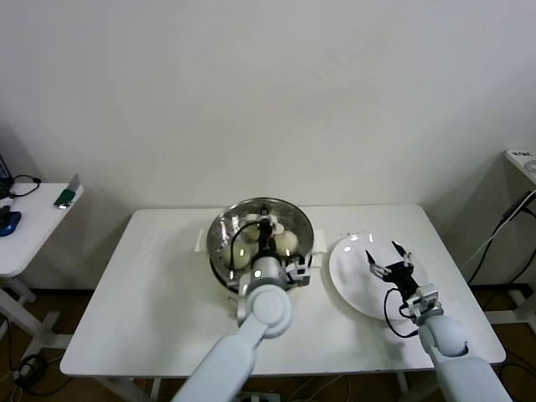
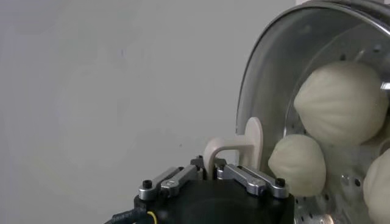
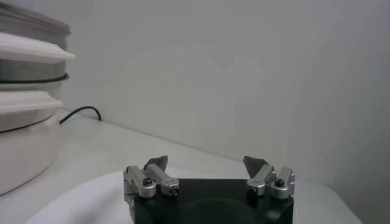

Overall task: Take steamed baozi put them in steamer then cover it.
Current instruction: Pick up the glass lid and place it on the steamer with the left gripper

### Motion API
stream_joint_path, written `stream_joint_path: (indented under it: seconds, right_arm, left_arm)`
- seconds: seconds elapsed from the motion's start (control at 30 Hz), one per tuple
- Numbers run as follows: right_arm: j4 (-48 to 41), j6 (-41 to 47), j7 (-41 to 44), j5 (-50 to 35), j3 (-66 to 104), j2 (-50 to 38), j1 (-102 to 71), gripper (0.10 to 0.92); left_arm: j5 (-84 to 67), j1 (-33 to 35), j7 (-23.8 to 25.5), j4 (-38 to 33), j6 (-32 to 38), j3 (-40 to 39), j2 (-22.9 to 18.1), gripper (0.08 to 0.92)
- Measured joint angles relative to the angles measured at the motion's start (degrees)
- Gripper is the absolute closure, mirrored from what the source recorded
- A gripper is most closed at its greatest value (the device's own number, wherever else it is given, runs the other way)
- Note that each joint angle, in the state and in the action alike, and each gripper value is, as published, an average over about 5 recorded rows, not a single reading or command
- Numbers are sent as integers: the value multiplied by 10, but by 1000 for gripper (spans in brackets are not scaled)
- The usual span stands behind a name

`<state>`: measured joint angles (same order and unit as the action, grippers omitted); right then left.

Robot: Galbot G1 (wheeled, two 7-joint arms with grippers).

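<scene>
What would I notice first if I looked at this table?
The shiny steamer in the middle of the white table, with pale baozi inside under the glass cover. The left gripper is shut on the cover's handle. To the right, the open right gripper hangs over an empty white plate.

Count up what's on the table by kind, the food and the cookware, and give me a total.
steamed baozi: 3 visible
steamer: 1
cover: 1
white plate: 1
Total: 6
</scene>
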<state>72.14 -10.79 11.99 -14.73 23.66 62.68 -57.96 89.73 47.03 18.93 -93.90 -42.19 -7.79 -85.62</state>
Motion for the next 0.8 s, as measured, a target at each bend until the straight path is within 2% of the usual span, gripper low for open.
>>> stream_joint_path:
  seconds: [0.8]
  right_arm:
    - [-4, -4, 3, 7, 2, 4, 0, 203]
  left_arm:
    - [0, 2, 0, 4, 0, -3, 4, 842]
